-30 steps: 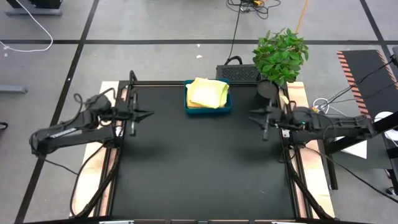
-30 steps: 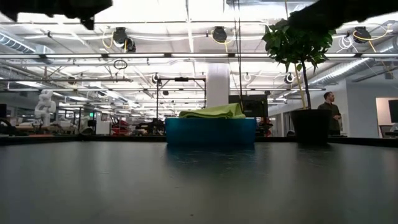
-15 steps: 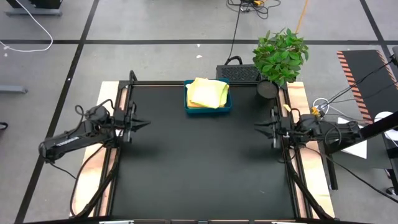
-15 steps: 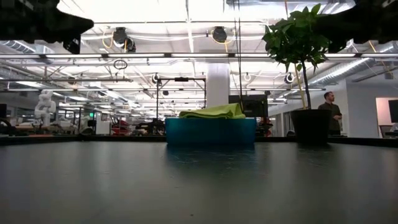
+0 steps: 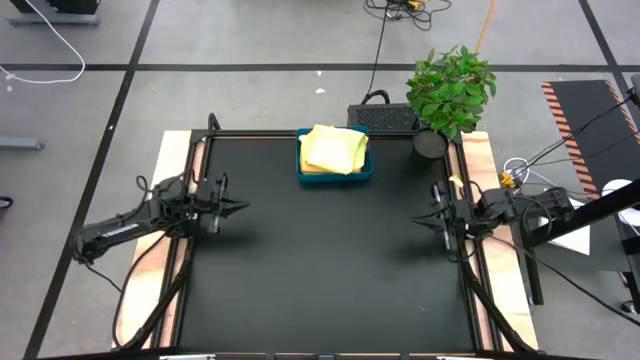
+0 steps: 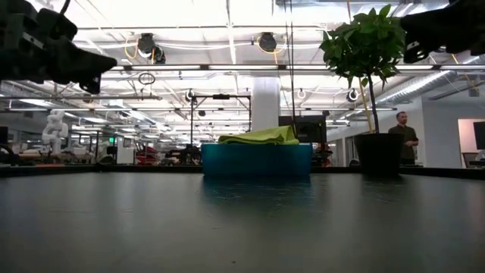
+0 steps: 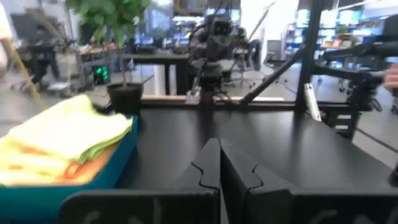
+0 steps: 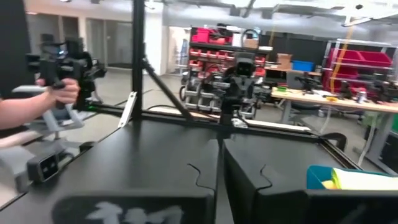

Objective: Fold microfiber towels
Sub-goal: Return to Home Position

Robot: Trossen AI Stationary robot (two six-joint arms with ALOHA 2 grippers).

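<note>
**A:** Left arm (image 5: 130,225) and right arm (image 5: 500,208) all black?

**B:** Yep, dark and slim, black cables (image 5: 143,186) looping alongside. Fingers (image 7: 208,168) matte black, little stepped notches on the inner edges.

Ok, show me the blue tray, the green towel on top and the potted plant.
blue tray (image 5: 336,179), high view, wall toward the table's middle.
green towel (image 6: 258,136), low view, the top fold above the tray rim.
potted plant (image 5: 452,88), high view, its leaves.

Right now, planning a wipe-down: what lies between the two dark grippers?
Nothing: the high view shows bare black tabletop between the dark left gripper and right gripper; the rigid blue tray sits farther back.
</note>
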